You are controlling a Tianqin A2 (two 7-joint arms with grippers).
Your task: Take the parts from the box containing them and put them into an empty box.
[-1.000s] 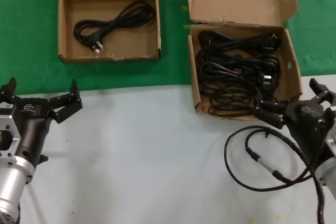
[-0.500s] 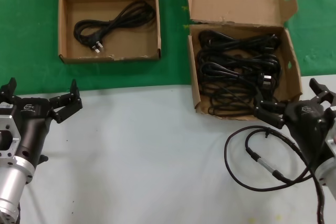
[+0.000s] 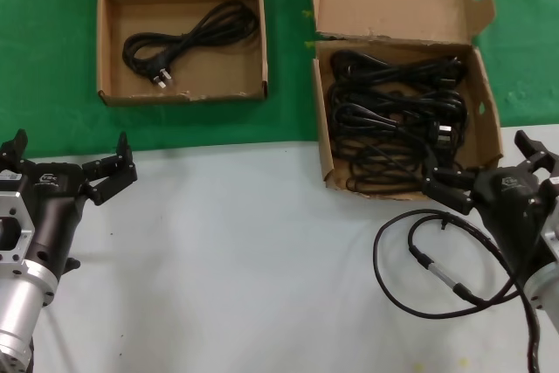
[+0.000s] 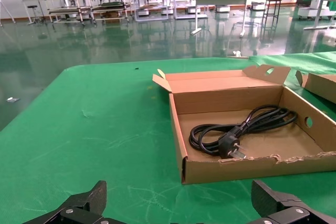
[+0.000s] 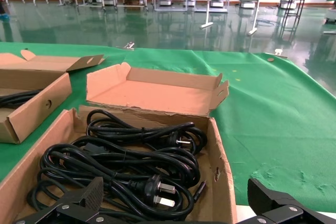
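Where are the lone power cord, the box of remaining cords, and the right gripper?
Lone power cord [image 3: 188,37], head view, middle of its coil.
Box of remaining cords [image 3: 320,128], head view, its left wall.
Right gripper [image 3: 489,172], head view, midway between its open fingertips.

Two brown cardboard boxes — the left box [image 3: 183,41] and the right box [image 3: 406,102] — sit on a bright green cloth [image 3: 52,58]. The cords [image 3: 393,120] inside are black, their plug pins silver. The near tabletop [image 3: 244,259] is pale grey — both grippers black.
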